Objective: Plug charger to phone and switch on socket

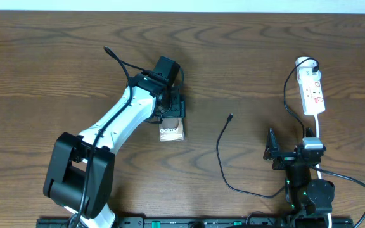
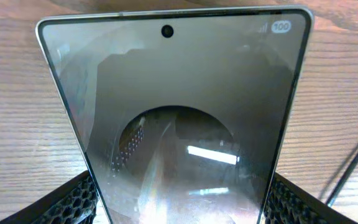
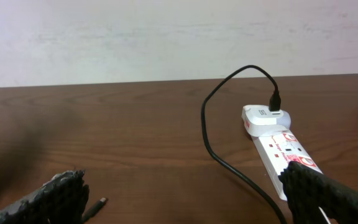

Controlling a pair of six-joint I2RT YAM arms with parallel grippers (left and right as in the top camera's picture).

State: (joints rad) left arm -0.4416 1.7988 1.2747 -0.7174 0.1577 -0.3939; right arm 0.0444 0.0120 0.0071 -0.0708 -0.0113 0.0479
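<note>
The phone point(image 1: 171, 132) is held tilted above the table, left of the table's centre, its bronze face showing white "Galaxy" lettering. My left gripper point(image 1: 172, 117) is shut on it. In the left wrist view the phone point(image 2: 173, 93) fills the frame, and a black honeycomb finger point(image 2: 73, 202) presses each long edge. The charger's tiny tip point(image 1: 231, 116) rests on bare wood at mid-table, its thin black cable point(image 1: 219, 152) curling toward the front. My right gripper point(image 1: 291, 144) stands open near the front right, holding nothing. The white socket point(image 1: 312, 92) lies beyond it. In the right wrist view the tip point(image 3: 98, 203) lies beside the left finger.
A black plug point(image 3: 275, 99) sits in a white adapter at the socket's point(image 3: 284, 152) far end, and the cable point(image 3: 207, 134) loops from it toward me. Thicker black cables run along the table's front edge by the right arm's base point(image 1: 315, 193).
</note>
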